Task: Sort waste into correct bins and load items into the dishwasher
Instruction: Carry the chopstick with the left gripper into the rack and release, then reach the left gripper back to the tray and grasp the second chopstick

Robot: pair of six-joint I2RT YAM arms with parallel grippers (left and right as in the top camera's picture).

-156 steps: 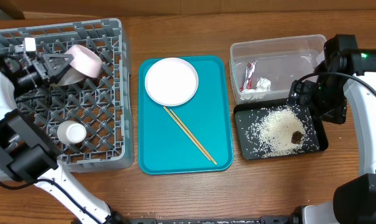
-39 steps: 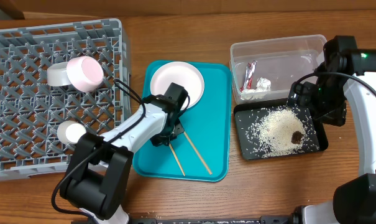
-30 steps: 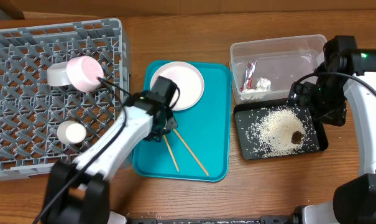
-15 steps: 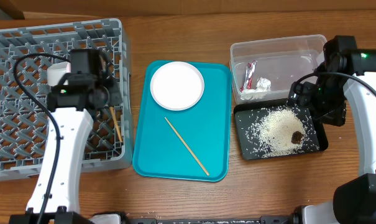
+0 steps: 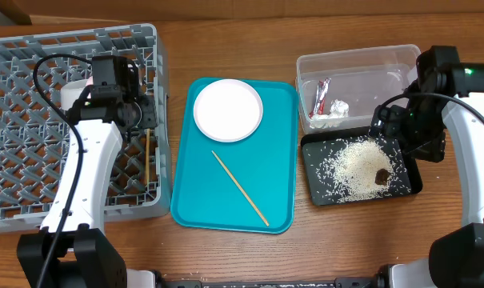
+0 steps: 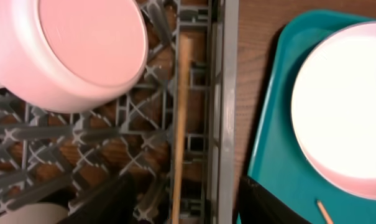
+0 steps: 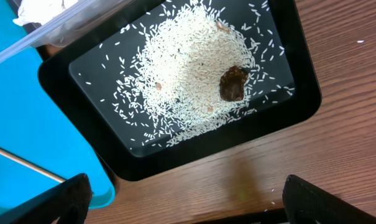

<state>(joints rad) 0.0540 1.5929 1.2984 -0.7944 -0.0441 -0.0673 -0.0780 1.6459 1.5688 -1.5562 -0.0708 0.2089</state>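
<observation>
Left gripper (image 6: 183, 202): jaws apart over the rack (image 5: 34, 192), counter's left edge.
Chopstick (image 6: 180, 112): lying in the rack along its right wall, beside the pink bowl (image 6: 69, 50).
Other chopstick (image 5: 240, 178): on the teal tray (image 5: 274, 192), mid-counter.
Right gripper (image 7: 194, 199): jaws wide apart above the black tray (image 7: 69, 68) of rice (image 7: 188, 68), right edge.

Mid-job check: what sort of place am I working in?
Likely a mock dish-clearing station on a wooden table, not a real kitchen: a grey rack stands in for a dishwasher, a teal tray carries a plate, and a tub and black tray serve as bins.
</observation>
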